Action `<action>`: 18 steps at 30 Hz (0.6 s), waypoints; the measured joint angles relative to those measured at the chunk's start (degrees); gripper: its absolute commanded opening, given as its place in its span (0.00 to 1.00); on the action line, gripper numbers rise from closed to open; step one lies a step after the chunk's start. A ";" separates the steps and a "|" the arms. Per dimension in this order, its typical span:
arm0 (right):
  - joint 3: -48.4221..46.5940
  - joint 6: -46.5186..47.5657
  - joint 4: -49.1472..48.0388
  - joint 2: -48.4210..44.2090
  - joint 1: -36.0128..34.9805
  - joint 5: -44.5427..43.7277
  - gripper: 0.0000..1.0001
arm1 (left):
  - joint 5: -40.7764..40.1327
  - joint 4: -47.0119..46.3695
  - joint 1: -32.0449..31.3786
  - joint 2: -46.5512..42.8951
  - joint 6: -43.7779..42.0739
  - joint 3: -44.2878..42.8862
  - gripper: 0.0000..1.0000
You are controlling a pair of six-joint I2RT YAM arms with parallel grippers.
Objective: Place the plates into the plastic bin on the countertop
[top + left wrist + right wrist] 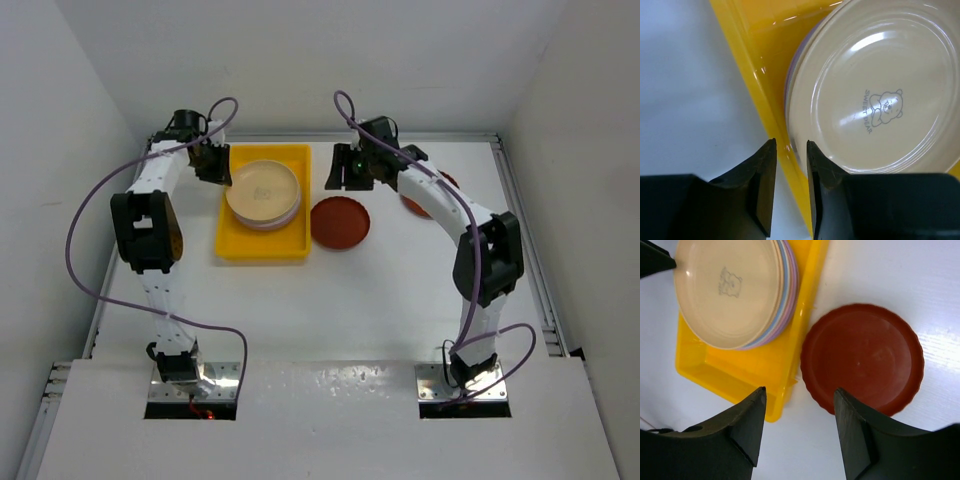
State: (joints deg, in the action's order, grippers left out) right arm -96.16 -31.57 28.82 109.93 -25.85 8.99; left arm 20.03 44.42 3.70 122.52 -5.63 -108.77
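The yellow plastic bin [262, 243] stands at the back left of the white countertop [330, 310]. It holds a stack of plates with the cream-white plate [263, 190] on top, and blue, pink and lilac edges [789, 295] show beneath it. One dark red plate [340, 222] lies on the countertop just right of the bin. A second dark red plate [410, 207] is partly hidden under the right arm. My left gripper [218, 168] hovers over the bin's left wall [755, 50], its jaws a narrow gap apart and empty. My right gripper [343, 175] is half open above the gap between the bin and the dark red plate [862, 357].
A tan-brown round edge [176, 235], perhaps a plate, shows behind the left arm's upper link. White walls close in the back and both sides. Metal rails [525, 250] edge the countertop.
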 measured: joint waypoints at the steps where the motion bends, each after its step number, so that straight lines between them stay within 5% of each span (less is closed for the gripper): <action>1: 0.61 0.00 0.00 -0.15 0.07 -0.11 0.56 | -0.13 -0.09 -0.33 0.00 0.00 0.00 0.34; 9: 8.61 -1.66 -0.09 -1.99 2.16 -0.59 0.56 | -2.40 -0.96 -2.60 0.00 -1.44 0.63 0.38; 18: 18.10 -7.56 -1.31 -4.96 16.31 -4.70 0.57 | -5.44 -1.18 -2.67 -1.68 -3.48 0.63 0.45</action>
State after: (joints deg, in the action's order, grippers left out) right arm -78.06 -39.13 27.51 104.97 -9.54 4.29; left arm 14.59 43.24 1.04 120.84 -9.10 -108.14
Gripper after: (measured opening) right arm 0.571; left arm 0.442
